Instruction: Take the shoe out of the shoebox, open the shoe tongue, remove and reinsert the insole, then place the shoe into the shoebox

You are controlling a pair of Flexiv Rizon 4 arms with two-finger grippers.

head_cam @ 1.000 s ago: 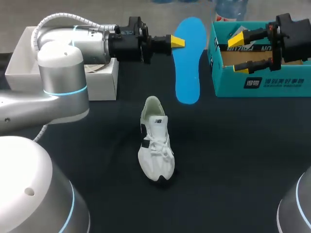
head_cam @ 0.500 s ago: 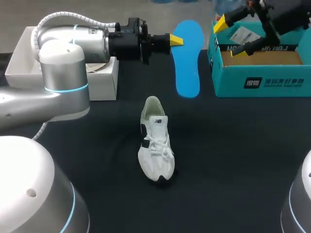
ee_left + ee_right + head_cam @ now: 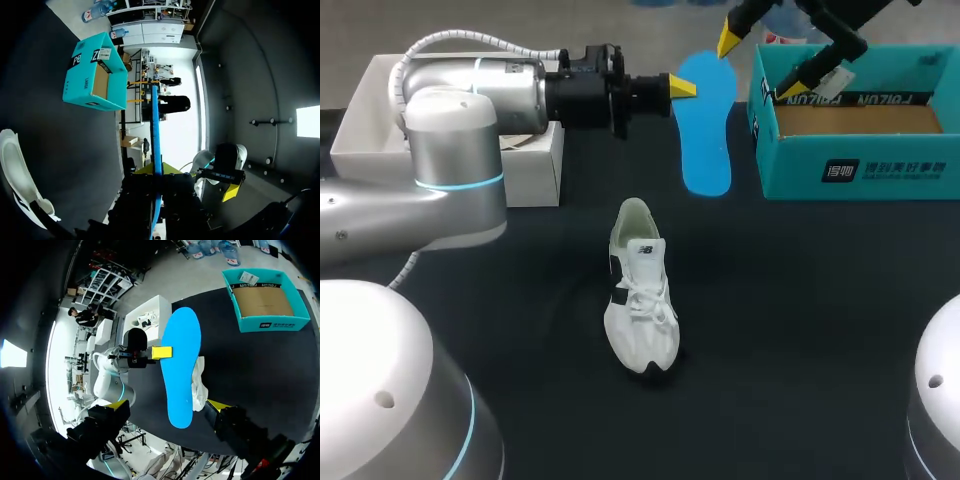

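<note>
Head view: the blue insole (image 3: 705,125) is out of the white shoe (image 3: 640,300) and held clear of the table (image 3: 800,330), pinched at one long edge by the left hand (image 3: 682,87), whose yellow-tipped fingers are closed on it from both sides; the left wrist view shows the insole edge-on in that grip. The shoe lies alone at mid-table, its heel opening turned toward the insole, apart from it and from the teal shoebox (image 3: 860,170) at the far right. The right hand (image 3: 760,65) hovers above the shoebox's left wall, close to the insole's far end, fingers spread wide and holding nothing. The removal half of the insole step looks done. Reinsertion appears next, calling for the insole to be lowered toe-first into the shoe's opening, likely with the free hand steadying the shoe. A white box (image 3: 530,170) sits beneath the left arm
</note>
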